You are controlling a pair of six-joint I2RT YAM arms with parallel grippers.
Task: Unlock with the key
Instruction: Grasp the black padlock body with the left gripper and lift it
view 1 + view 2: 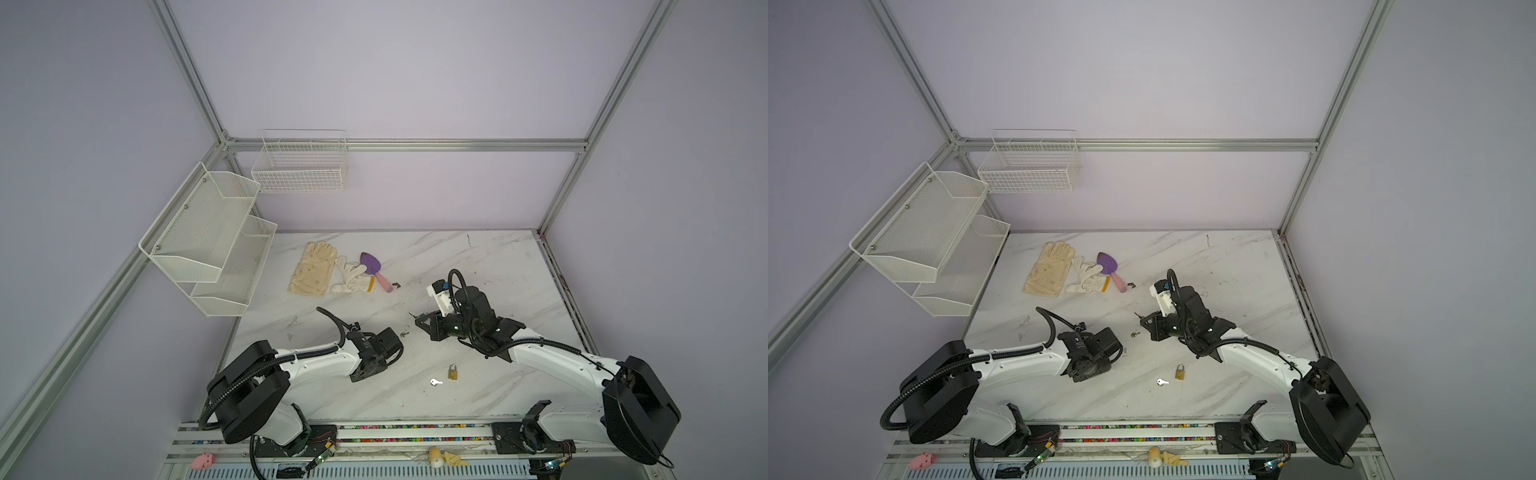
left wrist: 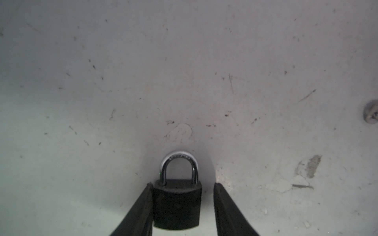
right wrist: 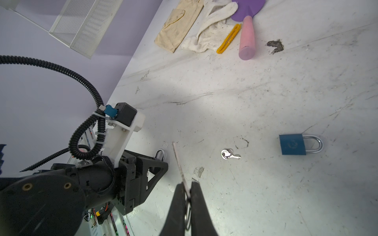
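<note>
Pinching the key [image 3: 181, 167] near its head, my right jaws are pressed together on it, and the blade sticks out ahead of the fingers [image 3: 178, 204]. My left jaws stand spread around the padlock [image 2: 177, 202]. One finger [image 2: 143, 204] is against its side and the other [image 2: 227, 204] is just clear of it. The shackle points away from my wrist and the lock's body sits on the counter [image 1: 498, 266]. In the right wrist view the blade's tip comes near that shackle, apart from it and not lined up with the lock's body.

Just in front of both wrists, toward the counter's front edge, lie a second padlock [image 1: 453, 372] and a loose key [image 1: 435, 381], side by side and not touching.

Further back on the left lie a tan glove [image 1: 312, 270], a white glove [image 1: 351, 278] overlapping a purple trowel [image 1: 374, 266], and a dark scrap beside its pink handle.

Two containers hang off the counter — a two-tier mesh shelf [image 1: 208, 232] on the left wall and a wire basket [image 1: 299, 166] on the back wall. I see only mesh and wire in both.

Marble runs from my right wrist to the right frame rail and on to the back wall, while the shelf overhangs the left edge.
</note>
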